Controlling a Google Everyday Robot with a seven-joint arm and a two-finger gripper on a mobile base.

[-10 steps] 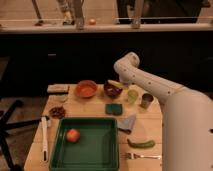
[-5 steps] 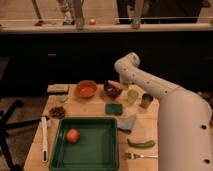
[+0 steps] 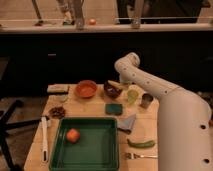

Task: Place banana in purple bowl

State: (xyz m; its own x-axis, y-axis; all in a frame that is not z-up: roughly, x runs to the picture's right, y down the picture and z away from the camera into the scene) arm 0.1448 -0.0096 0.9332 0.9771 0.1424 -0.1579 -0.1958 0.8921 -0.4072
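Observation:
The purple bowl point(image 3: 112, 93) stands at the back of the table, between the orange bowl point(image 3: 86, 89) and the small green cup point(image 3: 132, 95). The pale-yellow banana point(image 3: 115, 85) lies across the bowl's top, resting in it or just above it; I cannot tell which. My gripper point(image 3: 121, 81) hangs down from the white arm's elbow point(image 3: 128, 63) right at the banana, over the bowl's right rim. It is opening and does not have hold of the banana.
A green tray point(image 3: 107, 150) with a red-orange fruit point(image 3: 73, 135) fills the table's front. A teal sponge point(image 3: 114, 108), a grey cloth point(image 3: 128, 122), a metal cup point(image 3: 146, 100), a curved green vegetable point(image 3: 141, 144), a fork point(image 3: 141, 156) and a white utensil point(image 3: 44, 145) lie around it.

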